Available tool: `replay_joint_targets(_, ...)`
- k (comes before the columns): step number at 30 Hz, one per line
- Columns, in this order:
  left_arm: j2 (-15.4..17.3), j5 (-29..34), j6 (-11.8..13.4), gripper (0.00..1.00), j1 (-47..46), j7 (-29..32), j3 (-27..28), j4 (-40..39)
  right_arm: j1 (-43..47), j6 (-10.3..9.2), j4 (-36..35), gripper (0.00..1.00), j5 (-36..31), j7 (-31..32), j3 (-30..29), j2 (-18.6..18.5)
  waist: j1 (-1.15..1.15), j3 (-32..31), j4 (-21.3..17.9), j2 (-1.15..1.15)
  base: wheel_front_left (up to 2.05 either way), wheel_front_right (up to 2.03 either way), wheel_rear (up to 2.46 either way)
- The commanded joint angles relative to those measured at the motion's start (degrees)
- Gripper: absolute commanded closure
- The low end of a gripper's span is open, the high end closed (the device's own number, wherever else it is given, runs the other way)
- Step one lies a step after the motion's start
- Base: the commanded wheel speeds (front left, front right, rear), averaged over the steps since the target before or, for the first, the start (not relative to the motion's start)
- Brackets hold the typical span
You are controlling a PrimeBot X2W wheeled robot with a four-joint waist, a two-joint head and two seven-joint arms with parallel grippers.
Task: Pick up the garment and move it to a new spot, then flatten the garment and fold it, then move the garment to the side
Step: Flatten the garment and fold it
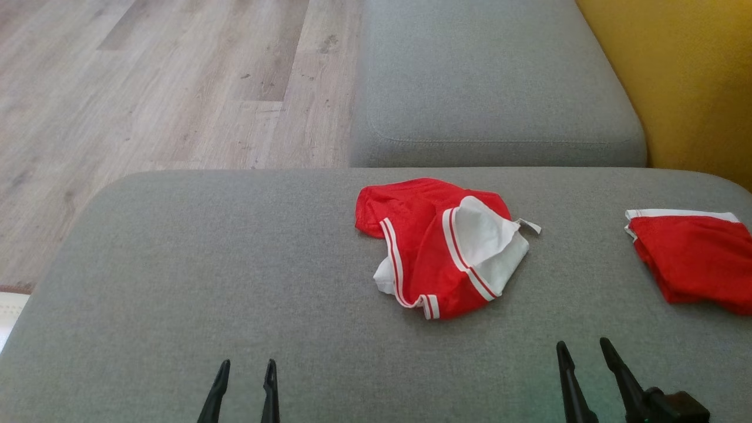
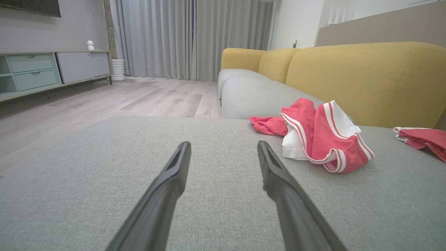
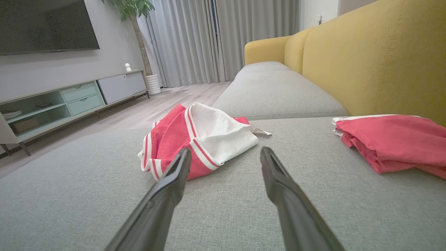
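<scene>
1. Nearest, at 7 o'clock in the head view: left tool (image 1: 248,362), two dark tapered fingers spread apart, nothing between them, poised over bare grey fabric.
2. At 5 o'clock: right tool (image 1: 582,342), likewise spread wide and empty, near the cloth ahead but not touching it.
3. Room to move: broad bare stretch of seat cushion (image 1: 176,264) from 7 round to 10 o'clock. Rounded corner at 10 o'clock, dropping away to the floor (image 1: 147,88). Straight far edge across 12 o'clock.
4. Just right of centre on that cushion, toward 1 o'clock from the left tool and 11 o'clock from the right tool: garment (image 1: 437,247), a crumpled heap, not flat.
5. Look of it: bright red cloth with a faint mesh sheen, white inner layer turned outward on its 3 o'clock side, paired white stripes along the hems, small white label (image 1: 530,226) poking out at 2 o'clock.
6. At 3 o'clock, well apart from the heap: second garment (image 1: 693,252), same red, lying flat with a white band along its far edge, cut off by the frame.
7. Cushion surface: fine grey weave, soft rounded edges.
8. Farther, at 12 o'clock: far cushion (image 1: 487,88), same grey weave, stitched seam near its front edge, deep crease between the two.
9. At 1 to 2 o'clock: yellow backrest (image 1: 687,76), smooth upholstery.
10. At 10 to 11 o'clock: pale wood-grain floor planks, flat and open.
</scene>
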Motion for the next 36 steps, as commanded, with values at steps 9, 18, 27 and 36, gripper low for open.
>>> replay_joint_targets(9,-1.33,0.45,-1.01,0.00,-3.13,-0.56,2.92,-1.10,-2.06,-0.04,-1.81,0.00,-0.23,-0.63,1.23,-0.48,0.00,0.50,-0.73,0.00,0.00,0.00,0.00)
replay_joint_targets(18,-1.70,0.52,-4.41,0.00,-16.19,-0.56,-5.56,8.44,-3.68,-0.04,-2.47,0.00,-0.12,-0.63,4.21,-1.97,0.00,5.40,-4.43,0.00,0.00,0.00,0.00)
replay_joint_targets(27,-1.73,-6.56,-3.45,0.00,-38.28,1.92,-21.13,21.92,-8.16,-0.04,-3.77,0.00,0.66,-0.63,8.07,-5.37,0.00,15.84,-13.36,0.00,0.00,0.00,0.00)
replay_joint_targets(36,-1.74,-12.69,-3.05,0.00,-51.70,2.80,-31.85,31.56,-12.97,-0.04,-4.14,0.00,1.38,-0.63,11.06,-6.58,0.00,23.37,-19.42,0.00,0.00,0.00,0.00)
